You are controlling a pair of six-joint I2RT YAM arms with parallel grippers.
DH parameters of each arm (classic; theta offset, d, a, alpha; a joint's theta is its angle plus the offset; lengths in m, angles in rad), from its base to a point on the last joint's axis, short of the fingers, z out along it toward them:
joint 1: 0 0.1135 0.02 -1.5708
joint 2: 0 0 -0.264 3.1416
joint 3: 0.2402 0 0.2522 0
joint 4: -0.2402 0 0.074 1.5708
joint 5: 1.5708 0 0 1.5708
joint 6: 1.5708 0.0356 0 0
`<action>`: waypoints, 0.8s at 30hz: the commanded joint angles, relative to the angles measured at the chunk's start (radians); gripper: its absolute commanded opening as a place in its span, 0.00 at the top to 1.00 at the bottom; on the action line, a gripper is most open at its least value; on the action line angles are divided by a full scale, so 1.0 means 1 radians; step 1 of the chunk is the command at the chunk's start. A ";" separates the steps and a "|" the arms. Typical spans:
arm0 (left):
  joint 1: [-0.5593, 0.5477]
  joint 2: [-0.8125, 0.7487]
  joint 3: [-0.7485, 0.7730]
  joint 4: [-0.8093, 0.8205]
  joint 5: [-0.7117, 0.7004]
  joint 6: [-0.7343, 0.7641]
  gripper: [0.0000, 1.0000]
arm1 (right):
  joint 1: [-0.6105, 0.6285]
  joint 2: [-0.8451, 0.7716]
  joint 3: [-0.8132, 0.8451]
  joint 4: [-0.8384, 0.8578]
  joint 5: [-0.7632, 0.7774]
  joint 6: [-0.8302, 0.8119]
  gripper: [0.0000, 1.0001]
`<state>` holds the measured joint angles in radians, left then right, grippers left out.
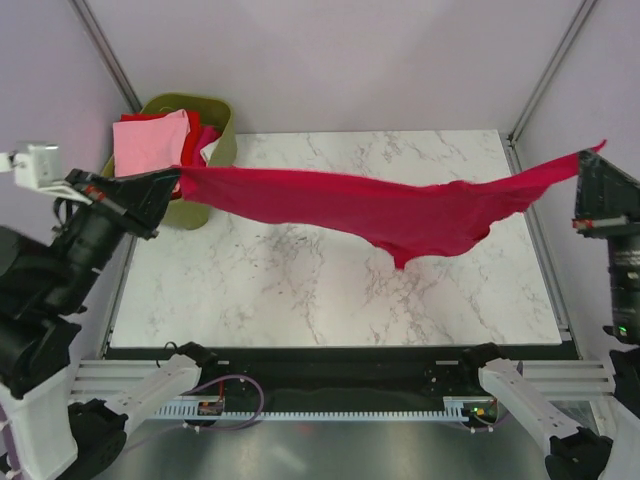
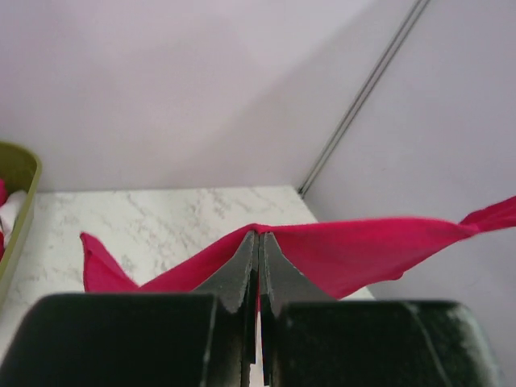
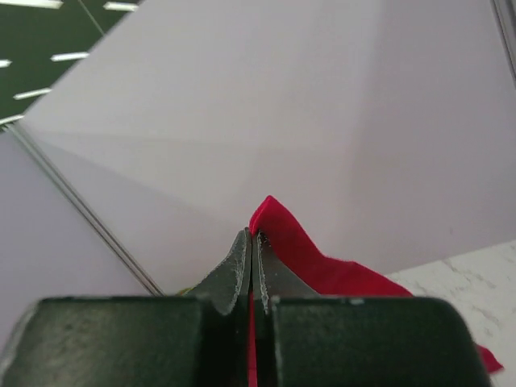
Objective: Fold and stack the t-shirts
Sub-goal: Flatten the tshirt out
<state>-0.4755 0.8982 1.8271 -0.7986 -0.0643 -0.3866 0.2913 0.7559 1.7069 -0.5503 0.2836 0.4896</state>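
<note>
The crimson t-shirt (image 1: 400, 210) hangs in the air, strung between the two pincers. Its long axis runs straight from one to the other, across the worktop (image 1: 300, 290). The left pincer (image 1: 172, 183) is clamped tight on one end and the right pincer (image 1: 588, 168) on the other, each with cloth pinched between closed jaws. The middle sags below that line, lowest nearer the right pincer, and seems clear of the marble. Laying it flat likely needs both arms to lower together.
</note>
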 commanded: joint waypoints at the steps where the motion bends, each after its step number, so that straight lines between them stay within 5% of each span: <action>1: -0.002 -0.013 0.021 -0.007 0.040 0.043 0.98 | -0.004 -0.015 0.036 0.023 -0.037 0.004 1.00; 10: -0.002 0.060 -0.014 -0.053 -0.133 -0.040 0.98 | -0.004 0.135 0.220 -0.037 -0.018 0.017 1.00; 16: 0.001 0.169 -0.253 0.028 -0.245 -0.081 0.98 | -0.003 0.271 0.057 0.009 0.052 0.027 1.00; 24: 0.089 0.485 -0.313 0.091 -0.221 -0.142 0.98 | -0.027 0.515 -0.213 0.173 0.129 0.084 1.00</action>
<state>-0.4347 1.3254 1.5085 -0.7746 -0.2535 -0.4625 0.2852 1.2213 1.5429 -0.4694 0.3614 0.5335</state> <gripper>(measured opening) 0.027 0.010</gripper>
